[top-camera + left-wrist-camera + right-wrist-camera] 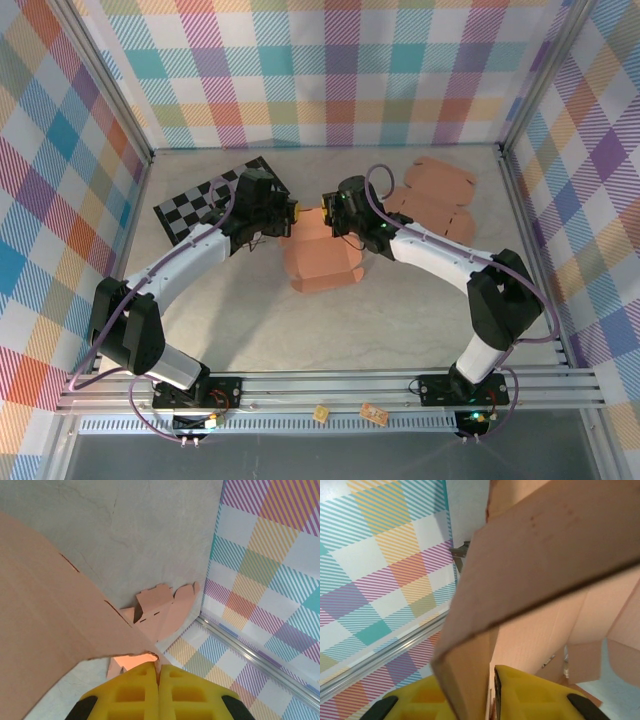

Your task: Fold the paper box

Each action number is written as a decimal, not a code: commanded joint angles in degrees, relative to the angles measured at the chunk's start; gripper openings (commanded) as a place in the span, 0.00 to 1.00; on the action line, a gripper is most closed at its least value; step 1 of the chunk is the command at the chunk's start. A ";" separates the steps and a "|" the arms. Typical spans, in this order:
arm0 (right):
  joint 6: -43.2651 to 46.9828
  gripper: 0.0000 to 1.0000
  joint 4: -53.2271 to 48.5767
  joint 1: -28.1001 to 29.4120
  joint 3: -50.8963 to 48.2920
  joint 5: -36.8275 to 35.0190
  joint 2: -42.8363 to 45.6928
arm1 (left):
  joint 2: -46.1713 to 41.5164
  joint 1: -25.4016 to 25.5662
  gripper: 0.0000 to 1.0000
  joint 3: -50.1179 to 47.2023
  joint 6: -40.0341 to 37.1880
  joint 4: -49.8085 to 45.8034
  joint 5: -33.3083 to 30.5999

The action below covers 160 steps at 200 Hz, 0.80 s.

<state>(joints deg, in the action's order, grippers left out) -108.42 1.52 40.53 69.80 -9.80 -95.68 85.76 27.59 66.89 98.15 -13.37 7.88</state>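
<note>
The salmon paper box [320, 258], partly folded, lies mid-table between both arms. My left gripper [292, 212] is at its far left corner. In the left wrist view the yellow fingers [130, 692] are pressed together, the gripper [159, 672] shut on a thin edge of the box panel [45, 610]. My right gripper [330, 212] meets it from the right. In the right wrist view a raised flap of the box [545, 545] runs down between the yellow fingers [530, 692], and the gripper [490, 682] is still part open around it.
A second flat salmon box blank [437, 195] lies at the back right; it is seen as a blank [160, 607] by the wall. A black-and-white checkerboard [205, 200] lies at the back left under the left arm. Plaid walls enclose the table.
</note>
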 commanded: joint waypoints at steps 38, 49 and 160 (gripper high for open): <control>1.85 0.20 -3.99 0.44 3.68 0.84 -0.12 | 0.46 0.88 0.00 -0.29 0.46 -0.01 0.27; 1.81 0.19 -4.46 0.41 3.62 0.63 -0.19 | 0.54 0.88 0.00 -0.11 0.46 0.09 0.29; 0.01 0.00 -24.70 -2.12 14.60 2.99 0.91 | 0.24 -8.57 0.51 7.86 -18.15 -9.68 8.04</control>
<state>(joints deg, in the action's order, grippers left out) -106.50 -14.00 39.51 79.88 -8.49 -95.96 86.19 24.99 70.15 91.37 -15.53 11.57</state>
